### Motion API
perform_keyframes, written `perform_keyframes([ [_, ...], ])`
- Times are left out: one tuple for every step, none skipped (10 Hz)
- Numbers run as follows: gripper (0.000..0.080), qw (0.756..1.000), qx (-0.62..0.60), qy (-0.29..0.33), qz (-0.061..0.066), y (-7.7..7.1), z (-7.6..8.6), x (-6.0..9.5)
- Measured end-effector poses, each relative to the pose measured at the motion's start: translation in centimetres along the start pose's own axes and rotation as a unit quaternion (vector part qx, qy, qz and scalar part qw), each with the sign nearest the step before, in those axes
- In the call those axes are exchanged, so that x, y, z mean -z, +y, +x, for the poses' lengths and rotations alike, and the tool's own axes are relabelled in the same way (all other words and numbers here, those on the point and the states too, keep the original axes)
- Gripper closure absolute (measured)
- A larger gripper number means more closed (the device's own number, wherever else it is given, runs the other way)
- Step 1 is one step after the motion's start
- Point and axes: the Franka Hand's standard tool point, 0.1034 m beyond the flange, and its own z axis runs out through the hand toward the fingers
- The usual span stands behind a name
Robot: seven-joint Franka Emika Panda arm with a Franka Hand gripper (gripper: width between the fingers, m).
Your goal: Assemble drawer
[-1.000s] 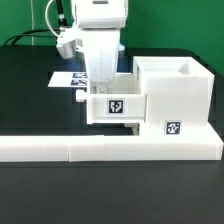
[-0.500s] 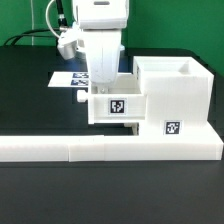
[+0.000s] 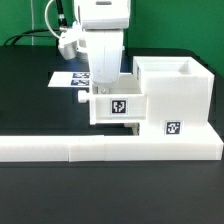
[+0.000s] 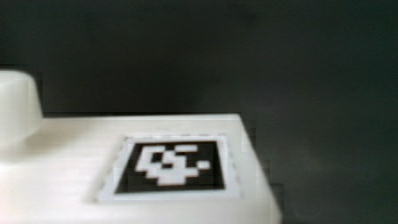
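The white drawer housing (image 3: 172, 92) stands at the exterior view's right, with a tag low on its front. A white tagged tray (image 3: 118, 107) sits against the housing's left side and sticks out to the left. My gripper (image 3: 103, 88) reaches straight down onto the tray's top behind its tagged face. Its fingertips are hidden by the tray and the hand. The wrist view shows a white tray surface with a black-and-white tag (image 4: 171, 165) and a round knob (image 4: 15, 105). No fingers show there. A second tray is not in view.
A long low white L-shaped border wall (image 3: 70, 150) runs along the front and under the housing. The marker board (image 3: 70, 78) lies on the black table behind the arm. A cable hangs at the back left.
The gripper and the tray have shifted very slightly toward the housing, to the exterior view's right. Nothing else has moved.
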Motion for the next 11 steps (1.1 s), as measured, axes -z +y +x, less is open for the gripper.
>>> perform_keyframes([
  [0.0757,1.000,0.000,0.000,0.000,0.0,0.0,0.0],
  [0.0757,1.000,0.000,0.000,0.000,0.0,0.0,0.0],
  [0.0757,1.000,-0.003,0.000,-0.002,0.1,0.2,0.0],
  [0.0757,1.000,-0.009,0.001,-0.006,0.1,0.8,0.0],
  [0.0757,1.000,-0.019,0.001,-0.004,0.0,1.1,-0.1],
  [0.0757,1.000,-0.029,0.001,-0.002,-0.1,1.4,-0.2],
  [0.0756,0.999,-0.037,0.001,0.001,-0.2,1.6,-0.2],
  [0.0756,0.999,-0.044,0.001,0.002,-0.2,1.6,-0.2],
  [0.0755,0.999,-0.045,0.001,0.002,-0.2,1.6,-0.2],
  [0.0755,0.999,-0.045,0.001,0.001,-0.2,1.5,-0.2],
  [0.0755,0.999,-0.045,0.001,0.002,-0.2,1.5,-0.2],
])
